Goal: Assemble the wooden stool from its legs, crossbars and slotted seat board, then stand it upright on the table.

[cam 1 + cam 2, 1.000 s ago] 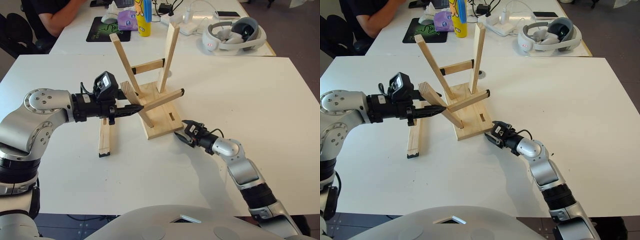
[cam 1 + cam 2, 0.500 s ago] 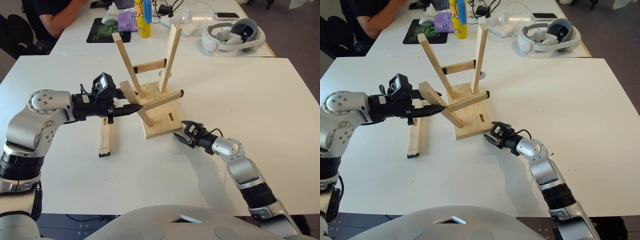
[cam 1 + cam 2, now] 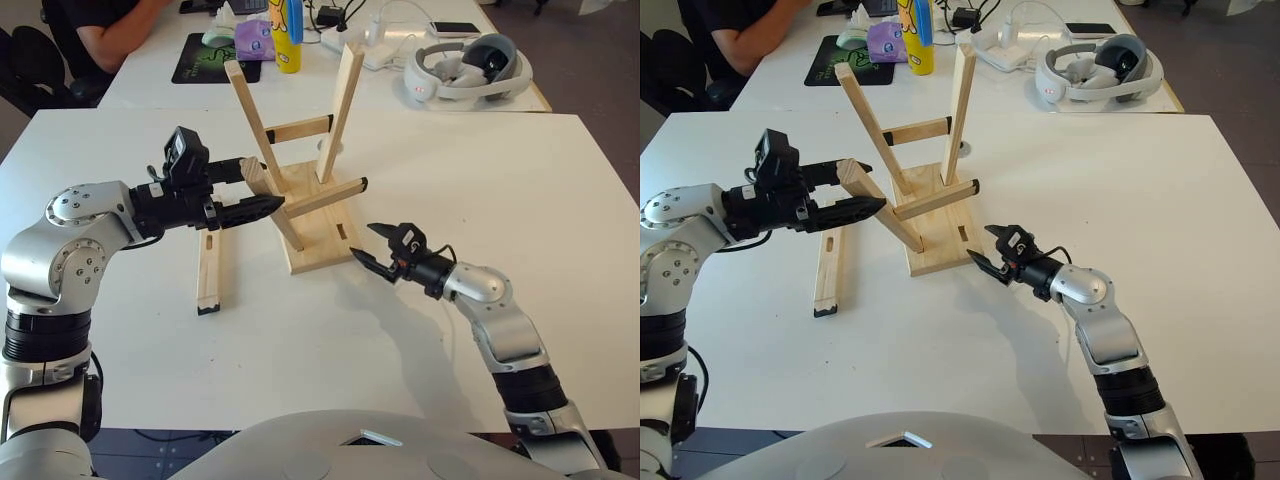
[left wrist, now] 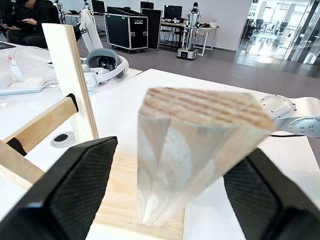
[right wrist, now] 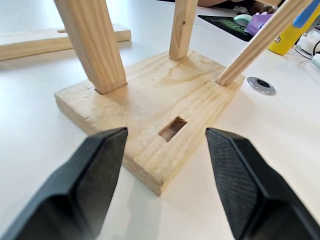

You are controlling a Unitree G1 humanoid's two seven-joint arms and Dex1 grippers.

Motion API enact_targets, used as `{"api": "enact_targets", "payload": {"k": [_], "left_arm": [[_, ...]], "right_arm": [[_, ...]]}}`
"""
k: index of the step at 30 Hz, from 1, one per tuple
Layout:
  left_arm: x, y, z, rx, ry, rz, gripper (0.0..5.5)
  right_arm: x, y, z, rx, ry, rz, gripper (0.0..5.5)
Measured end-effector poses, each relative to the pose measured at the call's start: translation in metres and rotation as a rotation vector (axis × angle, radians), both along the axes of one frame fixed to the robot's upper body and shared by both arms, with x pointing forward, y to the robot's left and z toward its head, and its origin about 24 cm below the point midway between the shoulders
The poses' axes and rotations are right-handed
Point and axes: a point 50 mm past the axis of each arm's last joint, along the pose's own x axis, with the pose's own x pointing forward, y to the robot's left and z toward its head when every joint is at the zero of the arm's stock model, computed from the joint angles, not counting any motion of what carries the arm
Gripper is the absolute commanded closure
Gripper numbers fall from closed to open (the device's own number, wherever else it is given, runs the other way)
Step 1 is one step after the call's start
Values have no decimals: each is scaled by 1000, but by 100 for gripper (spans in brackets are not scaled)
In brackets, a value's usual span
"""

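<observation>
On the worktop [image 3: 560, 200] the seat board [image 3: 325, 245] lies flat with three legs [image 3: 340, 110] standing up from it and a loose leg [image 3: 209, 270] to its left. My left hand [image 3: 262, 185] spreads open around the slanted leg's [image 4: 200, 150] top. My right hand [image 3: 363, 242], open too, sits just off the board's near corner.

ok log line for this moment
seat board flat, three legs in | left gripper: open around top of tilted leg | right gripper: open at board's near corner | one slot empty | loose leg on table
</observation>
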Motion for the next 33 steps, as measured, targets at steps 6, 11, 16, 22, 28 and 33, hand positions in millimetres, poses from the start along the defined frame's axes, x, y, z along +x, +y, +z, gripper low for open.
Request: {"api": "enact_targets", "payload": {"k": [6,11,16,22,28,33], "left_arm": [[-3,7,14,-66,-4,3,163],[-9,13,46,-207,13,-74,230],[-10,3,90,-351,-55,-156,307],[3,-13,104,-397,-151,-66,395],[-1,-31,99,-358,-173,-79,473],[-2,-38,100,-388,-173,-76,548]], "right_arm": [[2,29,-2,254,100,4,361],[3,37,-32,254,195,-79,440],[5,40,-41,223,176,-112,519],[6,41,-43,207,165,-115,550],[7,49,-43,208,167,-107,550],[7,51,-43,204,170,-107,550]]}}
